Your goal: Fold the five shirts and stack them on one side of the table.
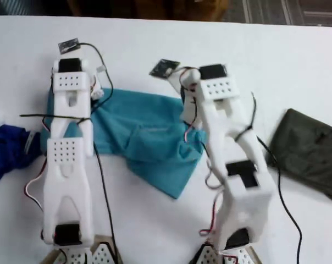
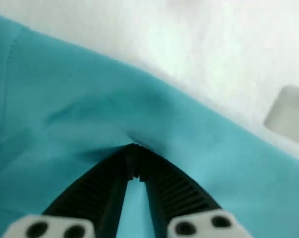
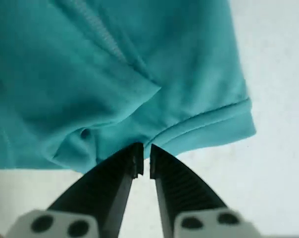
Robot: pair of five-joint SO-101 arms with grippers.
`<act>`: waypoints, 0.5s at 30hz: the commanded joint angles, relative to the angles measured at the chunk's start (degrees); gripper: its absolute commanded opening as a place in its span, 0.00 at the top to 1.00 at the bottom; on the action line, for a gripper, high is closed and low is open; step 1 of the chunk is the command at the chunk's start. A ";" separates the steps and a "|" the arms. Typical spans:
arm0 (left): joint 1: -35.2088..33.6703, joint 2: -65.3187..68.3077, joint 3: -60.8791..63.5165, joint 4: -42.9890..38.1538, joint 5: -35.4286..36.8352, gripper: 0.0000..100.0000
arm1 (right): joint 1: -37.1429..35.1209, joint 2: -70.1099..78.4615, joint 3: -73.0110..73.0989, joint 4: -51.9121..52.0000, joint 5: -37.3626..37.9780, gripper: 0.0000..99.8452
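Teal cloth sits in both my claws. The teal shirt point(image 1: 144, 137) lies spread and rumpled across the middle of the white tabletop point(image 1: 155, 49), between my two arms and partly under them. My left claw point(image 2: 133, 173) is pressed together on the shirt, pinching a small pucker of fabric at its tips, not far from the cloth's edge where the bare tabletop begins. In the high view my left arm point(image 1: 67, 165) stretches over the shirt's left end. My right claw point(image 3: 143, 158) is closed down to a thin slit at the shirt's stitched hem, with the cloth bunched up right against its tips, so it seems to nip the very edge of that hem. My right arm point(image 1: 232, 154) reaches over the shirt's right end, where the fabric is gathered into folds. Well apart from the teal one, a blue shirt point(image 1: 6, 151) lies crumpled at the left edge of the tabletop, and a dark olive shirt point(image 1: 311, 154) lies at the right edge.
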 commanded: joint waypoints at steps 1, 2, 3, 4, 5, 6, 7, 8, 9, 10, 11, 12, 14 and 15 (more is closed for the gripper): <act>0.18 -0.18 -1.36 0.00 -0.53 0.98 | 0.92 10.42 -15.65 3.12 -0.79 0.98; 0.18 -0.18 -1.36 0.00 -0.53 0.98 | 1.36 13.58 -19.60 4.18 -0.79 0.98; 0.18 -0.18 -1.36 0.00 -0.53 0.98 | 1.89 16.66 -23.65 5.41 -0.88 0.98; 0.18 -0.18 -1.36 0.00 -0.53 0.98 | 2.33 19.74 -27.69 6.46 -0.88 0.98; 0.18 -0.18 -1.36 0.00 -0.53 0.98 | 2.77 22.73 -31.74 7.52 -0.88 0.98; 0.18 -0.18 -1.36 0.00 -0.53 0.98 | 3.38 25.45 -35.69 8.66 -0.88 0.98; 0.18 -0.18 -1.36 0.00 -0.53 0.98 | 3.82 28.26 -39.74 9.54 -0.97 0.98; 0.18 -0.18 -1.36 0.00 -0.53 0.98 | 4.26 30.73 -43.43 10.07 -1.05 0.98; 0.18 -0.18 -1.36 0.00 -0.53 0.98 | 4.70 33.10 -47.12 10.51 -1.05 0.98; 0.18 -0.18 -1.36 0.00 -0.53 0.98 | 5.14 35.12 -50.11 10.86 -1.05 0.98; 0.18 -0.18 -1.36 0.00 -0.53 0.98 | 5.32 36.97 -53.45 11.47 -1.05 0.98; 0.18 -0.18 -1.36 0.00 -0.53 0.98 | 5.41 38.55 -56.26 12.00 -1.05 0.98; 0.18 -0.18 -1.36 0.00 -0.53 0.98 | 5.49 40.84 -60.22 12.35 -1.05 0.98; 0.18 -0.18 -1.36 0.09 -0.53 0.98 | 5.49 41.63 -61.45 12.26 -1.05 0.98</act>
